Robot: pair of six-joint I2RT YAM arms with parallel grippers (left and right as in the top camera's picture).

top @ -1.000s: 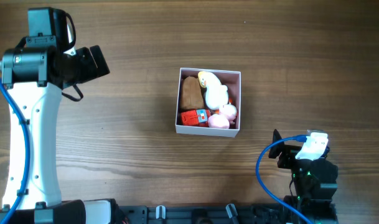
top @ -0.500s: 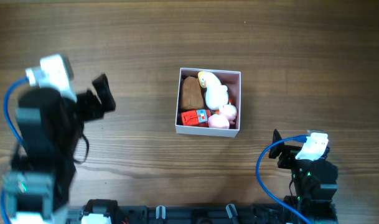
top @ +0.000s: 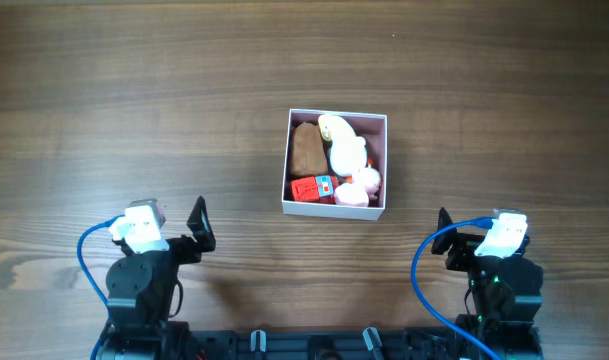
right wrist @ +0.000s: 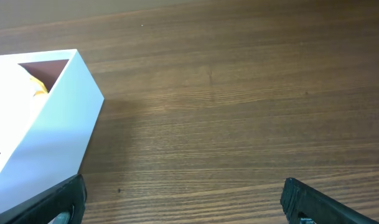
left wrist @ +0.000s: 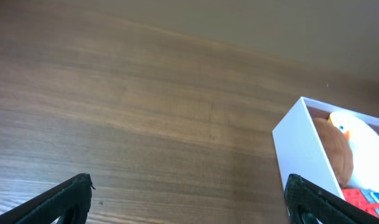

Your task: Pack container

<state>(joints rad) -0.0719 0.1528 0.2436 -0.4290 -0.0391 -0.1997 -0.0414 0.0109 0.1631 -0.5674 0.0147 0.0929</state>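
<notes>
The container (top: 291, 205), a square white box with a pink inside, sits at the table's middle. It holds several small toys: a brown one (top: 306, 150), a white and yellow one (top: 346, 150), a red one (top: 308, 189) and a pink one (top: 354, 193). It also shows in the left wrist view (left wrist: 304, 149) and in the right wrist view (right wrist: 46, 130). My left gripper (left wrist: 189, 196) is open and empty near the front left. My right gripper (right wrist: 183, 196) is open and empty near the front right.
Both arms are folded at the table's front edge, the left (top: 142, 270) and the right (top: 494, 265), each with a blue cable. The brown wooden table (top: 184, 90) surrounds the box.
My left arm has drawn back from the far left of the table to a folded pose at the front edge. The right arm and the box have not moved.
</notes>
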